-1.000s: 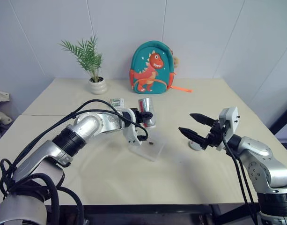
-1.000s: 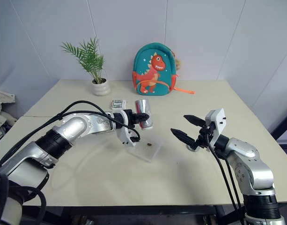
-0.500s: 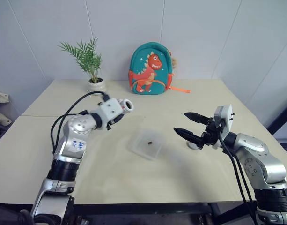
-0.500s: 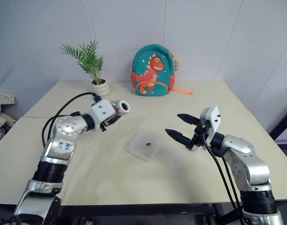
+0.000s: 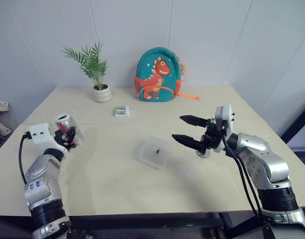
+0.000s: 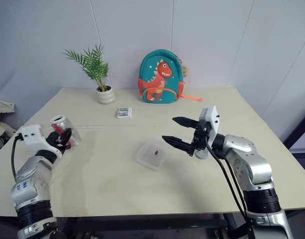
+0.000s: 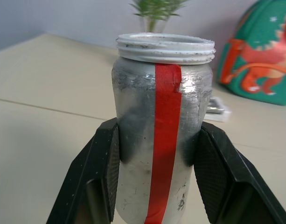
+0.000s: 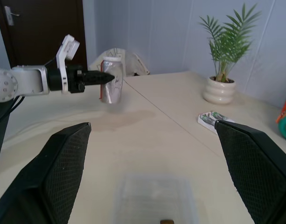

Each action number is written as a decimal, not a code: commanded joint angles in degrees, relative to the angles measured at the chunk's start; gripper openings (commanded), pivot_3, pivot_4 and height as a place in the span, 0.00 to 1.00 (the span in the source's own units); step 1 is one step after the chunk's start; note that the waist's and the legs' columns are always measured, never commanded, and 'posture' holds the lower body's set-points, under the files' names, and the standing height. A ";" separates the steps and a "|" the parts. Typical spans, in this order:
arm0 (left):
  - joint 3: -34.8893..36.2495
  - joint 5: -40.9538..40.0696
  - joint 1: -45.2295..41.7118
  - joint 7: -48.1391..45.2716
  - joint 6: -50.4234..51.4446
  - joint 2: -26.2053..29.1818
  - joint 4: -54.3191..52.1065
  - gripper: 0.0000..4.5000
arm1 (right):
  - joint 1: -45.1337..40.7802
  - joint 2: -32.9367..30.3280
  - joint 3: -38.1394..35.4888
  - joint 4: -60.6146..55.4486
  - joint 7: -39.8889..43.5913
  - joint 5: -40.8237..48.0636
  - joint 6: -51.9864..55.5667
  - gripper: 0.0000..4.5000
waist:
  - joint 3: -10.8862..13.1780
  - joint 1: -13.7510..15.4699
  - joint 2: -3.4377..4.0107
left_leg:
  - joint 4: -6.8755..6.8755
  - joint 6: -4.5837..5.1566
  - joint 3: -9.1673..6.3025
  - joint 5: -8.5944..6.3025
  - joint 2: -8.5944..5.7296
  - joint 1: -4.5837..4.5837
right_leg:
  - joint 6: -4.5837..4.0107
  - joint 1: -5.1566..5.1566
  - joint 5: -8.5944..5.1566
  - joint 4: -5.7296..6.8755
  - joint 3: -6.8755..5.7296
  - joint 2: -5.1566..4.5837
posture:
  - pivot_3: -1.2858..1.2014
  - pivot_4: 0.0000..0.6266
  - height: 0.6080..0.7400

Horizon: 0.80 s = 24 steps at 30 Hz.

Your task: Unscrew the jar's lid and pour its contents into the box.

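My left gripper [image 5: 68, 136] is shut on the jar [image 7: 163, 140], a silvery cylinder with a red stripe. It holds the jar upright over the table's left side, with the threaded mouth open. One black finger [image 7: 103, 168] presses on each side. The clear box [image 5: 153, 153] sits mid-table with a small dark bit of contents [image 5: 156, 149] in it. My right gripper [image 5: 177, 127] hovers open just right of the box, pointing left, fingers [image 8: 63, 172] wide apart. The lid [image 5: 204, 154] lies on the table under my right hand, mostly hidden.
A white plant pot [image 5: 102, 93] with a palm and a teal dinosaur backpack [image 5: 156, 74] stand at the back. A small green-and-white packet [image 5: 122, 111] lies behind the box. The table's front edge is near my arms.
My left arm swung from above the box out to the left, and the jar went from tipped to upright. My right gripper drifted slightly left towards the box, still open.
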 commanded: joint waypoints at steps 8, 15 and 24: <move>-2.65 -1.96 3.67 -1.29 -22.00 4.38 13.19 0.42 | -1.03 0.38 1.03 -0.84 2.92 -0.46 -1.64 1.00 | 0.00 -0.03 -0.01 | -0.09 -0.01 0.01 -0.01 0.01 -0.09 | 0.02 -0.02 0.05 -0.24 -0.02 -0.01 | 0.52 0.24 1.00; -6.37 -2.26 4.00 -2.36 -25.92 6.54 18.50 0.42 | -0.61 -1.37 4.04 -0.92 8.11 -3.47 -4.13 1.00 | 0.00 -0.21 -0.01 | -0.10 0.00 0.03 -0.02 0.02 -0.09 | 0.01 -0.04 0.07 -0.24 -0.02 0.00 | 0.52 0.24 1.00; -6.55 -5.05 7.38 -2.91 -27.93 7.36 16.92 0.84 | -1.37 -1.13 4.01 -0.36 9.14 -3.82 -4.42 1.00 | 0.00 -0.15 -0.01 | -0.13 -0.01 0.04 -0.02 0.04 -0.08 | 0.00 -0.04 0.07 -0.28 -0.02 -0.01 | 0.52 0.24 1.00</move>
